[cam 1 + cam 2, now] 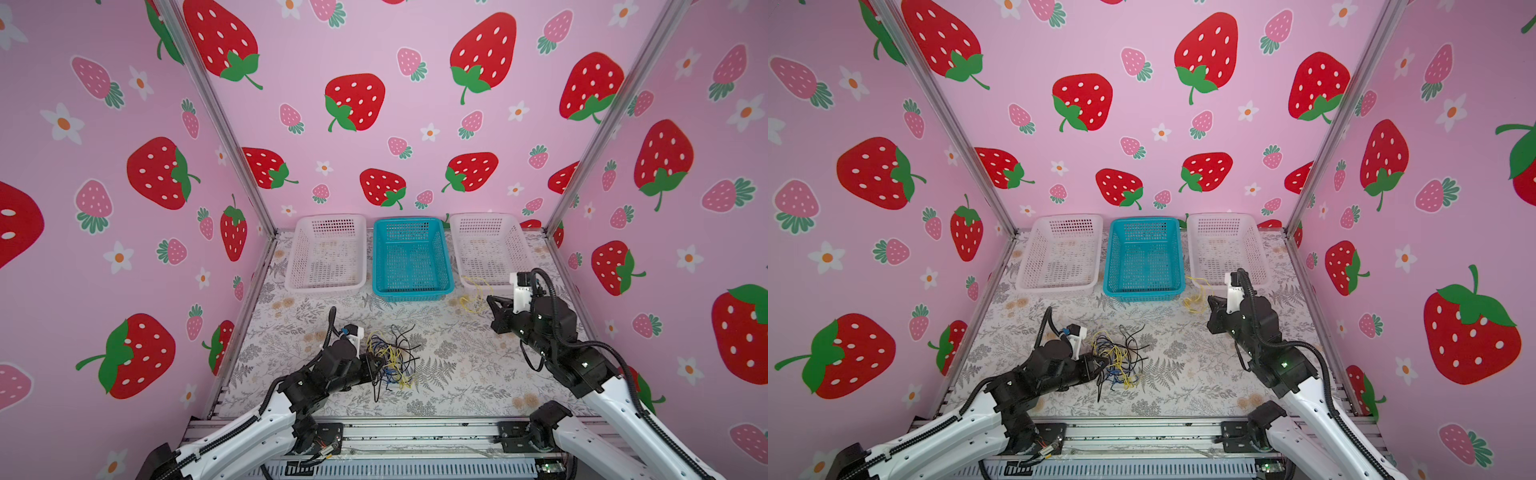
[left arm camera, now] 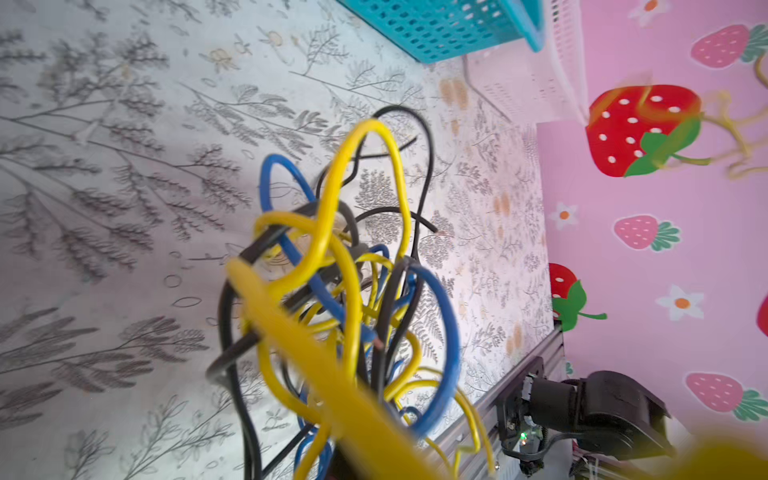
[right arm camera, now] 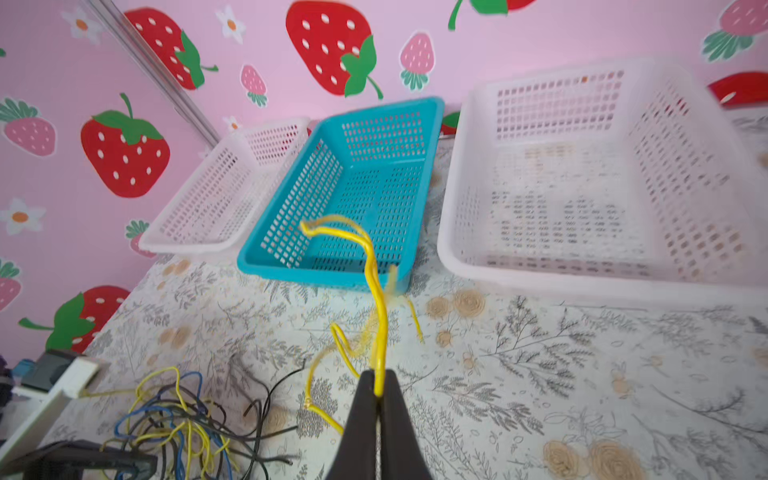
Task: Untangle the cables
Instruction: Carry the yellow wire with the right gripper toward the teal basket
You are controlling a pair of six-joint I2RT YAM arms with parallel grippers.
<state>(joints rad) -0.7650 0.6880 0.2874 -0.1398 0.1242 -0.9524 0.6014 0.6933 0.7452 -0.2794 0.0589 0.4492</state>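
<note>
The right tool (image 3: 378, 376) is pinched on one yellow cable (image 3: 376, 291), holding it up near the blue basket (image 1: 409, 220) and the right-hand white basket (image 1: 484, 217). The other cables (image 1: 392, 359) — black, yellow, blue — sit knotted mid-desk (image 1: 457, 374), the left tool (image 1: 376, 368) closed at their edge; whether it grips a strand I cannot tell.

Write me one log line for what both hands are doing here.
left hand: shut, at tangle of thin black, yellow and blue wires | right hand: shut on separate thin yellow wire, near right-side white perforated plastic basket
</note>
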